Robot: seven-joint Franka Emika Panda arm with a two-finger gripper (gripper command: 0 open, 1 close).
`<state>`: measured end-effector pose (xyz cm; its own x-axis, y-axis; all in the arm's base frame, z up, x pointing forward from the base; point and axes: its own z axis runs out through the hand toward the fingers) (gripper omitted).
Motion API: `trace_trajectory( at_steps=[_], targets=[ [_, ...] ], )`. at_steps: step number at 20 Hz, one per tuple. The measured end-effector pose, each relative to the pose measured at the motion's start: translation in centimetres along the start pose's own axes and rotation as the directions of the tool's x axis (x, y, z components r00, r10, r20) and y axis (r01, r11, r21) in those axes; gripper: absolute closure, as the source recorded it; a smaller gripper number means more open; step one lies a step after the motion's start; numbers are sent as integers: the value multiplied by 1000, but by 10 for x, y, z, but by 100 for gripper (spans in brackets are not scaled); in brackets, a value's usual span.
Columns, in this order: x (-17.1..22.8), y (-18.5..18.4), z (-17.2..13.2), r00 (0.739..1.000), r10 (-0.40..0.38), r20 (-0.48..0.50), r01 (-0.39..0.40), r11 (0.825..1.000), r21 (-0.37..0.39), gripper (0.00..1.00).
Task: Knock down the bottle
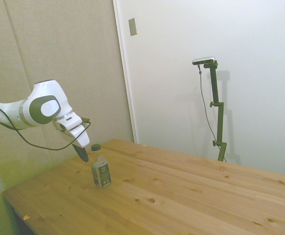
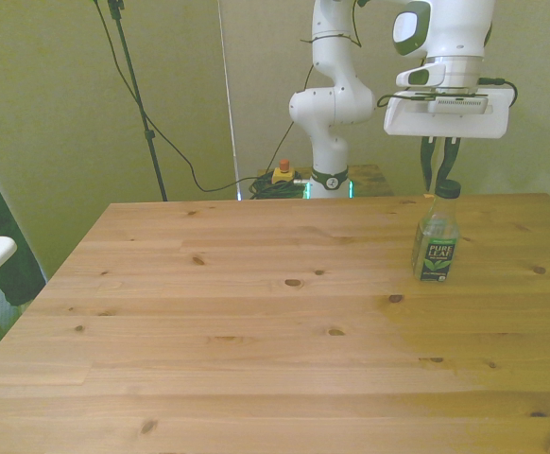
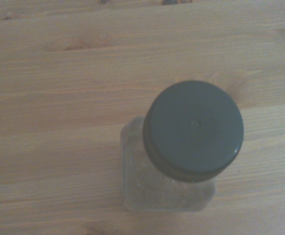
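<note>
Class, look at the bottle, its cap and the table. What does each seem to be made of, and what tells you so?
Bottle: clear plastic, probably; the table shows through its walls, under a printed label.
Cap: dark green, matte, likely plastic; smooth moulded top.
Table: pale wood, planks with knots and grain, low sheen.

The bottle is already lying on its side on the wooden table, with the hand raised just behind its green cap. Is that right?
Not quite. The bottle is upright on the table, cap on top, as the front view shows. The rest holds: the hand is raised just behind the cap.
</note>
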<state>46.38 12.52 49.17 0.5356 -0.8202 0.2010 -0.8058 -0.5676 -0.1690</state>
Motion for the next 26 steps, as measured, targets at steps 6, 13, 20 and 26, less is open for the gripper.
trace_trajectory(
  at_steps=[6, 13, 20, 26],
  targets=[
    [12, -19, -1, 1000, 17, -19, -17, 1000, -6, 100],
    [40, -57, 11, 998, 51, -33, -51, 999, -3, 100],
    [62, -102, 29, 995, 88, -38, -87, 996, 2, 100],
    [84, -115, 40, 993, 114, -41, -114, 993, 5, 100]
  ],
)
